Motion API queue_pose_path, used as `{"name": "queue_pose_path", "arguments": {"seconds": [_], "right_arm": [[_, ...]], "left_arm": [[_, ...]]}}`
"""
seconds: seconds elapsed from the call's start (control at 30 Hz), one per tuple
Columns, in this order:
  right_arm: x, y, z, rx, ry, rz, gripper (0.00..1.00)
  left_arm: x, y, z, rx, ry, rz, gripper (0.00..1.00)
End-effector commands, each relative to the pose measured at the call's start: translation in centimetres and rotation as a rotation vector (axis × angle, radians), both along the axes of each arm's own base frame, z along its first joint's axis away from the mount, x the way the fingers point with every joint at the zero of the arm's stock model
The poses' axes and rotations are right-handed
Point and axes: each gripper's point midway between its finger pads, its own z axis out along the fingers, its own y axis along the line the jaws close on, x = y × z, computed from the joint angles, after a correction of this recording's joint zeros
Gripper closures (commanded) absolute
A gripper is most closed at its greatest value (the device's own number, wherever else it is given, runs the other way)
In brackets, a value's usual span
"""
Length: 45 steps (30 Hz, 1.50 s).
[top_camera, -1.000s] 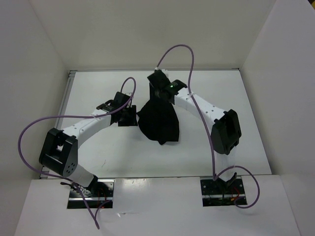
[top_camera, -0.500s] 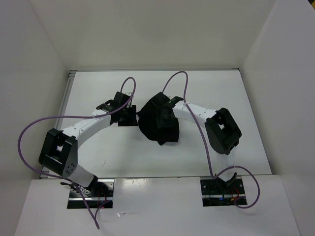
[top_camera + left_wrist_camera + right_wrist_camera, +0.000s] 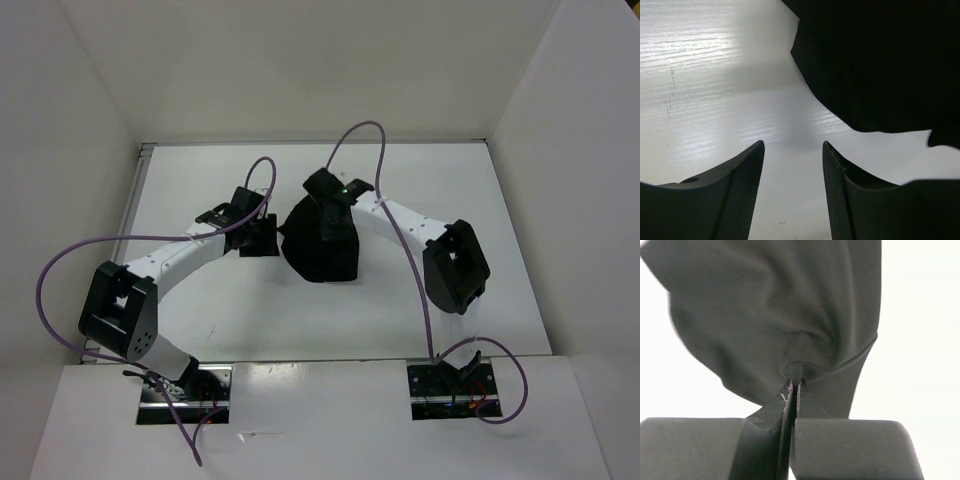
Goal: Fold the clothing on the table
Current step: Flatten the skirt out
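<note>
right gripper (image 3: 794, 390) pinched tight on a fold of the clothing (image 3: 775, 310); left gripper (image 3: 792, 160) part open over the table (image 3: 710, 85).

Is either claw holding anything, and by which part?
The right claw is shut on the clothing, pinching a small puckered bunch of its fabric. The left claw is open and holds nothing.

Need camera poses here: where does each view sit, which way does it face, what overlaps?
Top external: above and behind the bases, looking down at the table; left arm, right arm and the clothing show.
Left wrist: on the left arm, facing the table past open left jaws; clothing edge ahead.
Right wrist: on the right arm, facing along shut right jaws pinching the clothing.
Shared: all see the clothing.
</note>
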Motion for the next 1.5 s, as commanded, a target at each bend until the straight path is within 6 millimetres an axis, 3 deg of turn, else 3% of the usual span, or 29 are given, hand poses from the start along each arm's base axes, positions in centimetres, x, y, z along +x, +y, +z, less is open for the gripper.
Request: {"name": "queue_pose_path", "arguments": {"seconds": [0.0,0.03,0.1,0.13,0.2,0.3,0.37,0.4,0.5,0.53,0.57,0.6,0.63,0.67,0.7,0.73,0.8,0.83,0.93,1.17,1.2,1.47], "right_arm": [[5.5,1.2,10.1,0.047,-0.278,0.000,1.00],[7.2,2.0,13.0,0.071,-0.355,-0.003,1.00],[9.1,2.7,14.9,0.056,-0.414,0.014,1.00],[10.0,3.4,18.7,0.108,-0.489,0.014,1.00],[10.1,3.6,23.1,0.154,-0.567,0.036,1.00],[9.7,2.8,25.7,0.199,-0.612,0.028,1.00],[8.9,1.7,24.0,0.189,-0.568,0.013,1.00],[7.8,0.9,21.3,0.159,-0.515,0.008,1.00],[5.2,-1.0,16.4,0.150,-0.404,-0.056,1.00],[2.5,-2.7,13.3,0.120,-0.319,-0.068,1.00],[0.5,-2.7,11.7,0.161,-0.245,-0.088,1.00],[-2.8,-4.3,7.7,0.116,-0.118,-0.091,0.97],[-4.9,-4.8,6.6,0.127,-0.051,-0.092,0.89],[-6.8,-5.4,6.8,0.166,-0.018,-0.127,0.76],[-9.0,-6.2,5.3,0.158,0.053,-0.132,0.63],[-10.2,-7.0,5.3,0.143,0.079,-0.150,0.59],[-9.9,-8.0,7.0,0.130,0.020,-0.191,0.49],[-9.4,-8.2,7.7,0.130,-0.012,-0.199,0.49],[-7.2,-7.6,7.4,0.121,-0.048,-0.208,0.48],[-3.5,-5.6,2.3,0.041,-0.040,-0.157,0.48],[-3.3,-5.5,1.1,0.013,-0.014,-0.149,0.48],[-3.5,-4.4,-2.6,-0.004,0.044,-0.091,0.49]], "left_arm": [[0.6,0.5,1.1,0.011,-0.045,0.009,0.42],[0.8,0.4,1.5,0.007,-0.054,0.009,0.42],[1.0,0.7,1.5,0.007,-0.054,0.019,0.42],[1.0,0.7,1.5,0.007,-0.054,0.019,0.42],[0.7,0.8,1.0,0.012,-0.042,0.018,0.42],[0.4,0.8,1.0,0.005,-0.040,0.013,0.42],[0.4,0.7,1.0,0.000,-0.037,0.021,0.42],[0.4,0.7,1.0,0.000,-0.037,0.021,0.42],[0.6,0.7,1.1,-0.003,-0.046,0.021,0.42],[0.6,0.7,1.1,-0.003,-0.046,0.021,0.42],[0.6,0.7,1.1,-0.003,-0.046,0.021,0.42],[0.6,0.7,1.1,-0.003,-0.046,0.021,0.42],[0.6,0.8,0.8,0.007,-0.040,0.026,0.42],[0.6,0.8,0.8,0.007,-0.040,0.026,0.42],[0.6,0.8,0.8,0.007,-0.040,0.026,0.42],[0.6,0.8,0.5,0.011,-0.032,0.026,0.42],[0.6,0.4,0.1,-0.001,-0.013,0.013,0.42],[0.7,0.1,-0.4,-0.008,0.000,0.005,0.42],[0.8,-1.2,-0.9,-0.055,0.026,-0.031,0.42],[0.6,-2.3,-0.6,-0.099,0.030,-0.093,0.42],[0.6,-2.3,-0.6,-0.099,0.030,-0.093,0.42],[0.4,-2.2,-0.9,-0.096,0.039,-0.092,0.42]]}}
